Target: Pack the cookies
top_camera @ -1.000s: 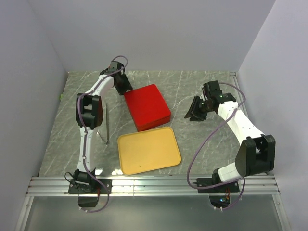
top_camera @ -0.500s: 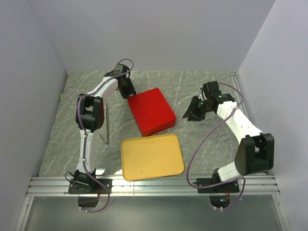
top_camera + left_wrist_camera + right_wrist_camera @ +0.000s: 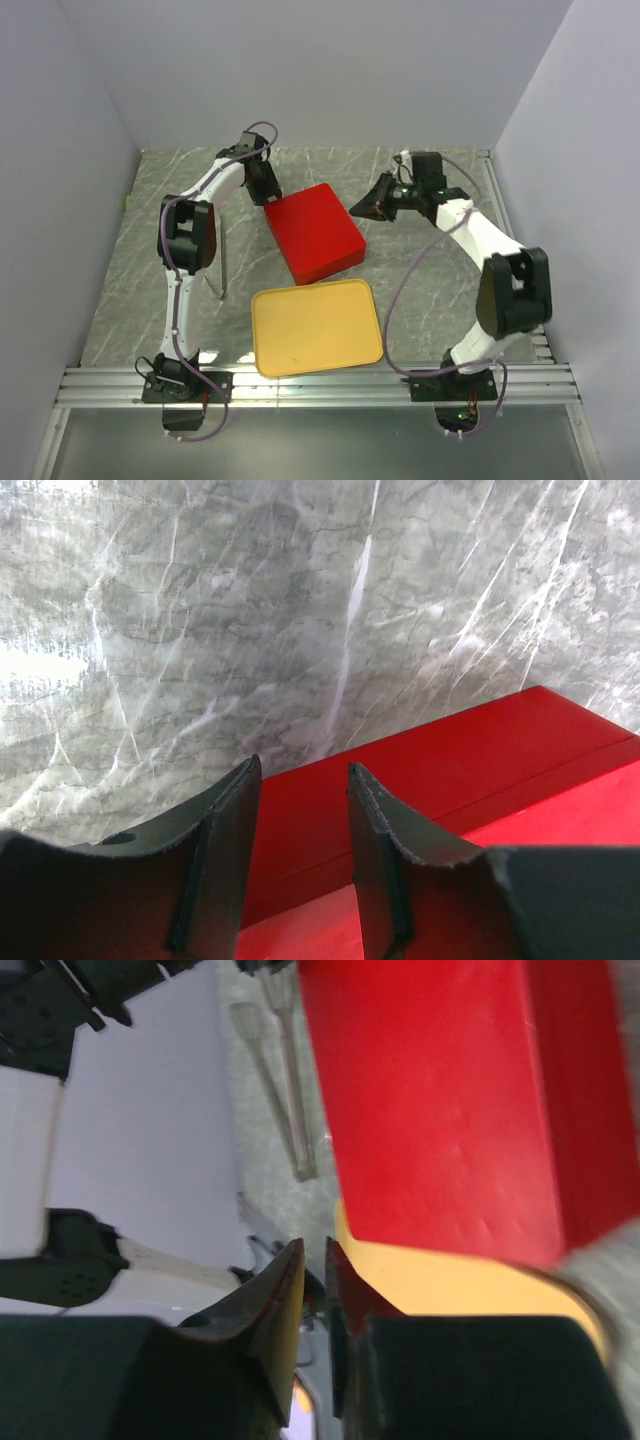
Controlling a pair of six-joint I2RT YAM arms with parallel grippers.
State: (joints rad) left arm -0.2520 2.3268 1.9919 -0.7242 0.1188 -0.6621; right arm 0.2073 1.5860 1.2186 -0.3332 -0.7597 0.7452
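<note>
- Near edge: aluminium rail (image 3: 320,385) carrying both arm bases.
- Grey marbled tabletop (image 3: 420,290): yellow rectangular plastic tray (image 3: 316,325), red rectangular box (image 3: 314,232) just behind.
- At box's far-left corner, left gripper (image 3: 300,775), jaws narrowly apart; right gripper (image 3: 313,1250) beside box, nearly closed, empty.
- Pale lilac walls (image 3: 320,80) on three sides.
- Whereabouts of cookies: cannot tell.

- On my overhead feed, the grey marble-pattern tabletop (image 3: 430,285) is streaked with white veins.
- The glossy red rectangular box (image 3: 313,232) is solid red and unpatterned. My left wrist camera picks up a darker red band along its edge.
- The smooth yellow rectangular tray (image 3: 316,325) is a plain mustard yellow.
- The left arm (image 3: 178,300) and right arm (image 3: 480,235) are white with black joints, and each trails a purple cable (image 3: 387,315).
- The left gripper (image 3: 300,770) and right gripper (image 3: 313,1250) both read matte black.
- The plain enclosure walls (image 3: 330,70) are pale lilac-grey.
- The ribbed metal rail (image 3: 320,385) is silver.
</note>
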